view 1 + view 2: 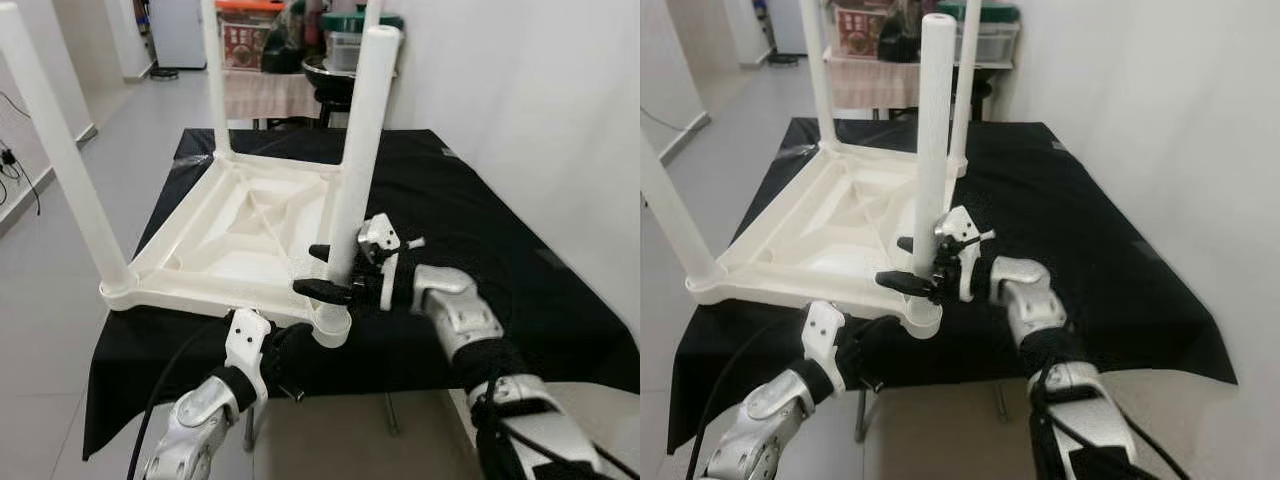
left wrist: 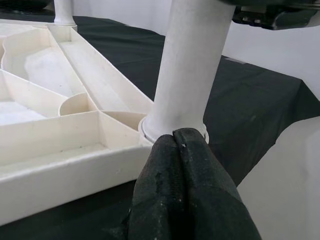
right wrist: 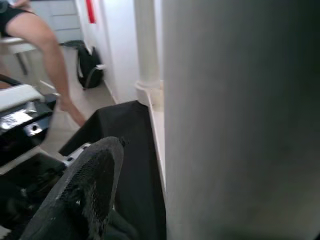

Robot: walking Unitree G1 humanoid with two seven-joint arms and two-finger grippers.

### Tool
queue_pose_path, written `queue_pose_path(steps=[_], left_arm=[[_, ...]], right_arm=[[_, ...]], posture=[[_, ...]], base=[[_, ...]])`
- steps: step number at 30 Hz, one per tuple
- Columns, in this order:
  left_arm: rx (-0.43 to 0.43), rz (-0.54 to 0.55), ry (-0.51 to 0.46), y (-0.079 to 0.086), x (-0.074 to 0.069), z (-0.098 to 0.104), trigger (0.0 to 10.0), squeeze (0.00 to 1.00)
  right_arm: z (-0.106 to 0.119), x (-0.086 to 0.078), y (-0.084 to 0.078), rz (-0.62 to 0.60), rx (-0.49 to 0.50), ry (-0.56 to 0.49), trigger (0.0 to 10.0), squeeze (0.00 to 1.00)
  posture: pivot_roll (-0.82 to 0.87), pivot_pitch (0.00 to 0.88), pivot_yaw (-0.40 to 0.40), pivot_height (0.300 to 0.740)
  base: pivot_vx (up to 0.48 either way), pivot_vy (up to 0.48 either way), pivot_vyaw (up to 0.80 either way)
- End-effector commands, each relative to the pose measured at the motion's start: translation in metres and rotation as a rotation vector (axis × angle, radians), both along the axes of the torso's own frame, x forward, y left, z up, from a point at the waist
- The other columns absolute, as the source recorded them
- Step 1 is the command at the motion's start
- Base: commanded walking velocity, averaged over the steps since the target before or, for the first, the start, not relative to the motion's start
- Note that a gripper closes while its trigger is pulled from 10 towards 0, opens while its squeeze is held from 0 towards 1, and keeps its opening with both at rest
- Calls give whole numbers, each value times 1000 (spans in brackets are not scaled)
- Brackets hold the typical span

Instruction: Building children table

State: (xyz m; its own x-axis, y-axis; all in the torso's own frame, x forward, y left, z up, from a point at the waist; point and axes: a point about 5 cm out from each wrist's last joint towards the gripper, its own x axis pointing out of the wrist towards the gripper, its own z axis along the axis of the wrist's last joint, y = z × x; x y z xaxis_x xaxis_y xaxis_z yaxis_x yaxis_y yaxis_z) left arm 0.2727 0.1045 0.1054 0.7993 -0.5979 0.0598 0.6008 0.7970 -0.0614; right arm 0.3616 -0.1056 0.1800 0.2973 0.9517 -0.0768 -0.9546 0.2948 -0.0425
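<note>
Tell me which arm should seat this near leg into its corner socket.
Right. The right gripper already straddles the near leg; the left gripper sits low under the tabletop corner, better for bracing.

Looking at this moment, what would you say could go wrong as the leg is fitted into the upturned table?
1. The near leg is tall and the right gripper holds it low down, so the top may tilt and bind in the corner socket.
2. That socket sits near the black-clothed table's front edge; downward pushing could tip or slide the white tabletop.
3. The left gripper presses close beneath the socket and could get pinched.
</note>
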Motion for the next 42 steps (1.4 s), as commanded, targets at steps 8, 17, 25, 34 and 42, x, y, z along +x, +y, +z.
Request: queue_pose_path(steps=[8, 17, 25, 34, 42], left_arm=[[10, -1, 6, -1, -6, -5, 10000, 0], [37, -15, -10, 2, -22, -4, 10000, 0], [18, 4, 9, 6, -34, -5, 10000, 0], [21, 7, 13, 6, -28, -6, 10000, 0], [18, 17, 18, 5, -27, -5, 10000, 0]], right_arm=[[-3, 16, -6, -142, 37, 64, 0, 0], [-25, 6, -31, -169, -1, 52, 0, 0], [-74, -17, -36, -918, -36, 157, 0, 0], [-69, -20, 1, -1045, -5, 135, 0, 0], [-48, -3, 16, -916, 60, 118, 10000, 1000]], posture=[[97, 0, -123, 740], [77, 0, -113, 740], [40, 0, -110, 740], [51, 0, -105, 740], [60, 0, -103, 740]], base=[[0, 0, 0], [0, 0, 0], [0, 0, 0], [0, 0, 0], [0, 0, 0]])
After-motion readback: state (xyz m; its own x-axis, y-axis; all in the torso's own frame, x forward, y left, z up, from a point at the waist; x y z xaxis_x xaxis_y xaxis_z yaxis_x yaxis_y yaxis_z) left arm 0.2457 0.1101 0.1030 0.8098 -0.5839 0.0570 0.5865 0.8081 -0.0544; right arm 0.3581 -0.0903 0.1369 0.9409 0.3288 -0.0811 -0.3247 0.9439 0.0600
